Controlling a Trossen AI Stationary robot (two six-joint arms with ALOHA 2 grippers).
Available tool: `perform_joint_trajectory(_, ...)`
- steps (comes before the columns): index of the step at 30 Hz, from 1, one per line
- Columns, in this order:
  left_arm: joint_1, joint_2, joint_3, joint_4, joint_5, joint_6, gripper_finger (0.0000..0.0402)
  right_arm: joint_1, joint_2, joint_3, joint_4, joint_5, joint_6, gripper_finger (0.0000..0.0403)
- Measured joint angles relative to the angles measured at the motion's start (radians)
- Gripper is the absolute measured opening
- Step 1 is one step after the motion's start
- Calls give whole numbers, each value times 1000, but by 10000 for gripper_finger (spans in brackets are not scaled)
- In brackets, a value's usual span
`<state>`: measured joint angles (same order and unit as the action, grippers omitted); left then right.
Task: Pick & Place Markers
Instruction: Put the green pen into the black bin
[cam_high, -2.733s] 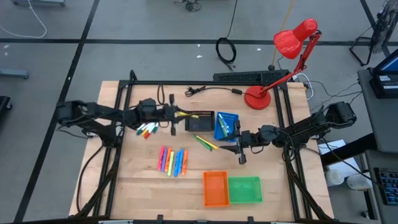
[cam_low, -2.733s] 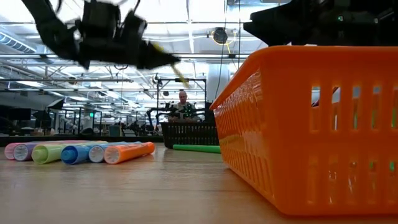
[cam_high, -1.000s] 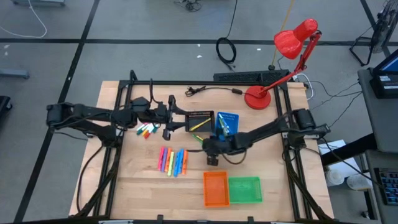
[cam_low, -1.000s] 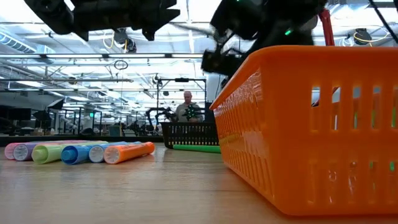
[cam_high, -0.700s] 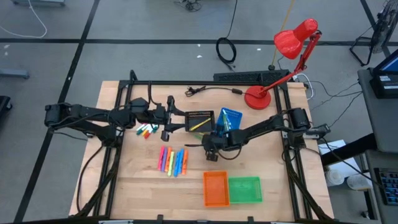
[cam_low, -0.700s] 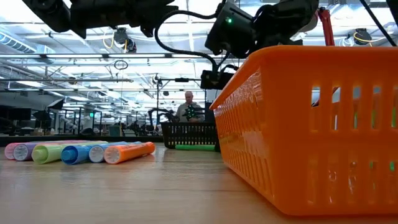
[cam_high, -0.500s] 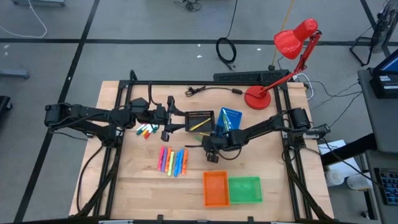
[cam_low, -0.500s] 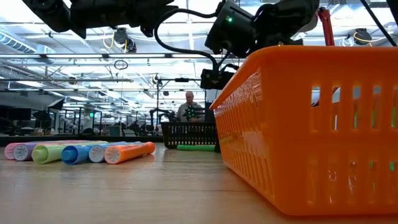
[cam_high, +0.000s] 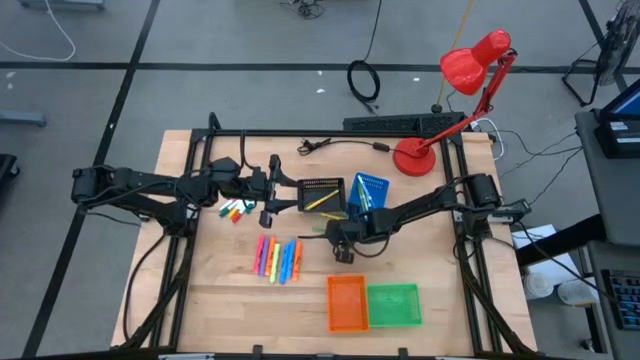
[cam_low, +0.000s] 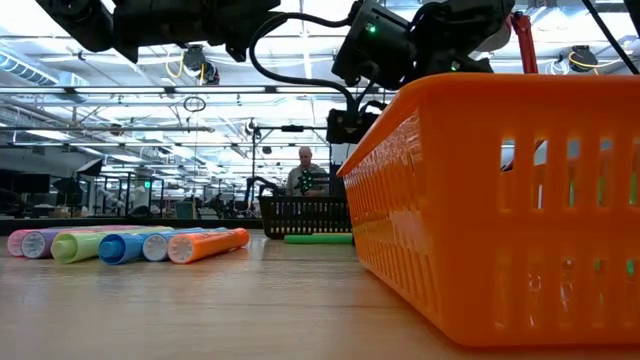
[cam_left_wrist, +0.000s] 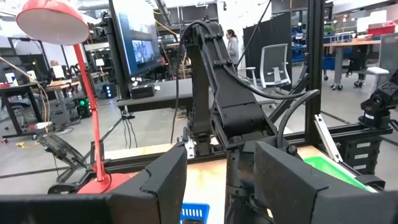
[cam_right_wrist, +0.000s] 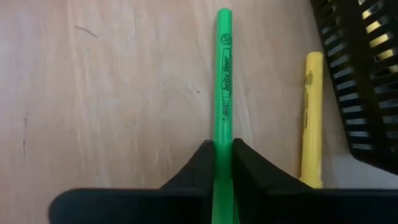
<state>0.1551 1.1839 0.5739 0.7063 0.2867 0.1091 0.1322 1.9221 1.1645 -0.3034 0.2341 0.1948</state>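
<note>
A green marker (cam_right_wrist: 223, 74) lies on the wood in front of the black tray (cam_high: 320, 193), and my right gripper (cam_right_wrist: 222, 152) is shut on it. A yellow marker (cam_right_wrist: 311, 118) lies on the table beside it. A row of pink, orange, yellow and blue markers (cam_high: 278, 258) lies on the table further forward. A smaller bunch of markers (cam_high: 235, 210) lies under the left arm. My left gripper (cam_high: 278, 190) hovers level just left of the black tray, open (cam_left_wrist: 221, 155) with nothing between its fingers. My right gripper pinches the green marker's barrel (cam_right_wrist: 223, 134) between its two fingers, near the end closest to the wrist. The fingers slant down from the table's right side, and the marker runs on away from them. The marker lies flat on the table (cam_low: 318, 238).
A blue tray (cam_high: 368, 193) stands right of the black one. An orange tray (cam_high: 347, 302) and a green tray (cam_high: 393, 305) sit near the front edge. A red desk lamp (cam_high: 470, 75) stands at the far right. Bare wood lies at the front left.
My right arm was still swinging a second ago and now moves only slowly, its gripper tipped down over the green marker. The marker lies on the table as before.
</note>
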Motion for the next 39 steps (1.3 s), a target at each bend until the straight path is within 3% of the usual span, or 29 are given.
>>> perform_joint_trajectory(6, 0, 0, 0, 0, 0, 1, 195, 6, -7, 0, 11, -42, -28, 19)
perform_joint_trajectory(13, 0, 0, 0, 0, 0, 0, 189, 50, -99, -6, 53, -53, -68, 18)
perform_joint_trajectory(19, 0, 0, 0, -2, 0, -8, 189, 107, -204, -16, 93, 110, -71, 17)
perform_joint_trajectory(25, 0, 0, 0, -2, 0, -5, 189, 144, -350, -149, 232, 318, -79, 17)
perform_joint_trajectory(30, 0, 0, 0, -2, 0, 9, 189, 158, -473, -356, 643, 417, -165, 19)
perform_joint_trajectory(35, -5, 8, 0, 4, 0, -10, 189, 161, -483, -569, 1260, 296, -320, 19)
perform_joint_trajectory(39, -33, 50, -1, 44, 1, 4, 189, 157, -460, -632, 1473, 233, -368, 19)
